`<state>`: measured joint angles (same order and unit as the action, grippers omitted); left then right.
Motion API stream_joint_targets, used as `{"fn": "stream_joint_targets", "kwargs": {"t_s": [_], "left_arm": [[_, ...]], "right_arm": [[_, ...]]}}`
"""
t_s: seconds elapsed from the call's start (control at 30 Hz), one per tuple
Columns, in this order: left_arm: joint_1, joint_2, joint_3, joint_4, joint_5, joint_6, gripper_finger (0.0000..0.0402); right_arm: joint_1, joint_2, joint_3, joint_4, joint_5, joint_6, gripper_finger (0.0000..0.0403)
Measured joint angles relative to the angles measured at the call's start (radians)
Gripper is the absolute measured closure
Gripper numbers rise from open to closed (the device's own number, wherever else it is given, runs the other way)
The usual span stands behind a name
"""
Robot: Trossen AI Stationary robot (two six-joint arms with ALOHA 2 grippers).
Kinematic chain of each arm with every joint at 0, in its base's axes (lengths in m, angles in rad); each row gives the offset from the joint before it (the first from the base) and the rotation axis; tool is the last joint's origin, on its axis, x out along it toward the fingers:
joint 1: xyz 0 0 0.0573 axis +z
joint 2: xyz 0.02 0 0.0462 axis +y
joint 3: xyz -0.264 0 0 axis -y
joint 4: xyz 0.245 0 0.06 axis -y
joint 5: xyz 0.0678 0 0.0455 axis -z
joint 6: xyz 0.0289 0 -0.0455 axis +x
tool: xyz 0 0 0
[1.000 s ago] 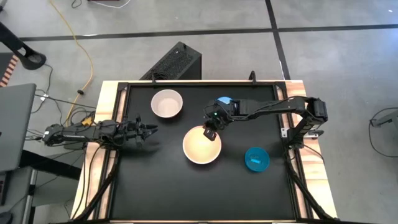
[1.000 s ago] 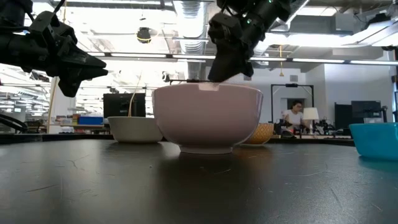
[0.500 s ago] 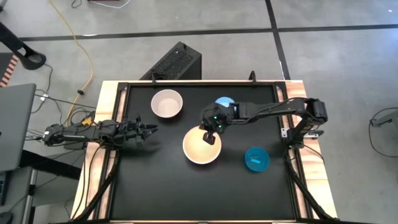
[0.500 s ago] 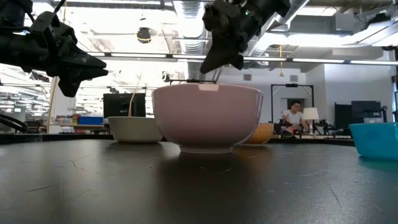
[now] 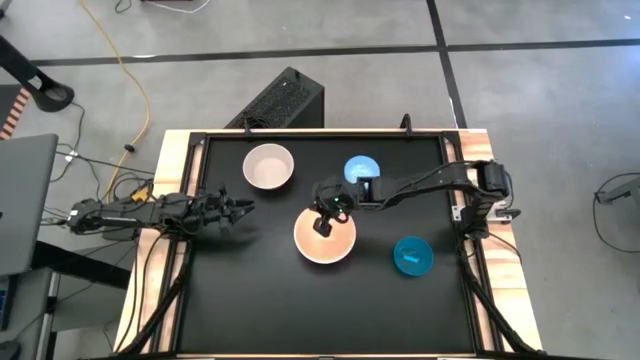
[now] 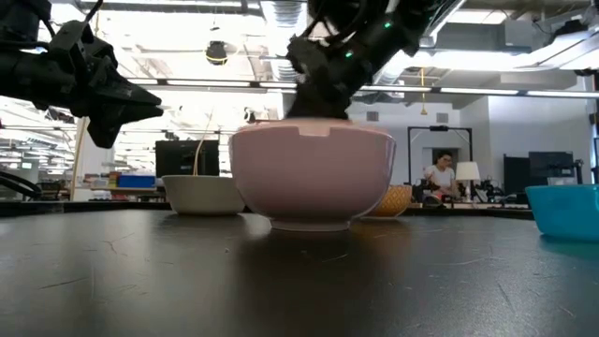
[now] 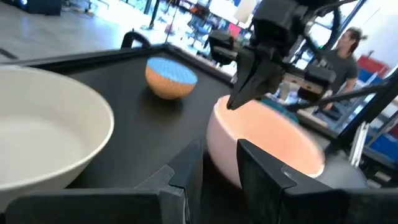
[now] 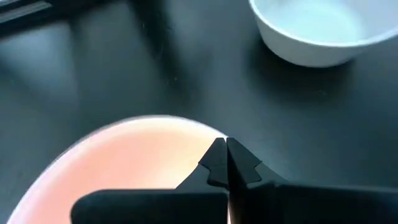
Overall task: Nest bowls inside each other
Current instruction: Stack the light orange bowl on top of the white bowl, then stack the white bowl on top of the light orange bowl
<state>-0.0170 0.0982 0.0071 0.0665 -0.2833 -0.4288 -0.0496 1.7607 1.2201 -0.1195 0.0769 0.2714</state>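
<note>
Four bowls stand apart on the black table. The large pink bowl is in the middle, the white bowl at the far left, the light blue bowl beyond the pink one, and the cyan bowl to the right. My right gripper is shut and slants down. Its tips stand at the pink bowl's far rim, with nothing visible between them. My left gripper waits open and level at the table's left edge, pointing at the pink bowl. My right gripper's shut fingertips stand right at the pink bowl's far rim, coming from the table's far right and slanting down. One finger shows over the bowl's inside and the other over the table. I cannot tell whether they touch the rim.
A raised frame runs round the black table, with wooden strips at both sides. A black box stands on the floor past the far edge. The near half of the table is free room. A person sits far off in the room.
My right gripper has shut, gone toward the table's left edge along the pink bowl's far rim, sunk toward the rim and tipped further down. The bowls stand where they were.
</note>
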Motion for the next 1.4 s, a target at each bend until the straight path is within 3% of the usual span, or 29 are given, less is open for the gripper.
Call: {"fn": "stream_joint_targets", "kwargs": {"t_s": [0.43, 0.6, 0.67, 0.8, 0.93, 1.1, 1.27, 1.4], "left_arm": [[0.0, 0.04, 0.0, 0.008, -0.037, -0.014, 0.0313], [0.0, 0.041, 0.0, 0.009, -0.055, -0.013, 0.0313], [0.0, 0.043, 0.0, 0.009, -0.063, -0.013, 0.0313], [0.0, 0.046, 0.0, 0.011, -0.065, -0.035, 0.0313], [0.0, 0.05, 0.002, 0.007, -0.073, -0.051, 0.0313], [0.0, 0.063, 0.003, 0.006, -0.077, -0.076, 0.0313], [0.0, 0.071, 0.004, 0.0, -0.072, -0.091, 0.0313], [0.0, 0.072, 0.004, -0.001, -0.065, -0.092, 0.0313]], "right_arm": [[0.004, -0.011, 0.0, 0.094, 0.006, -0.044, 0.0398], [-0.018, -0.003, 0.001, 0.288, 0.067, -0.011, 0.0398], [-0.042, 0.038, 0.008, 0.383, 0.121, 0.014, 0.0398], [-0.099, 0.118, 0.071, 0.394, 0.135, 0.057, 0.0395], [-0.154, 0.201, 0.233, 0.25, 0.089, 0.129, 0.038], [-0.209, 0.338, 0.507, -0.104, 0.064, 0.118, 0.0329], [-0.252, 0.449, 0.731, -0.252, 0.055, 0.097, 0.0268], [-0.275, 0.533, 0.829, -0.35, 0.051, 0.097, 0.0223]]}}
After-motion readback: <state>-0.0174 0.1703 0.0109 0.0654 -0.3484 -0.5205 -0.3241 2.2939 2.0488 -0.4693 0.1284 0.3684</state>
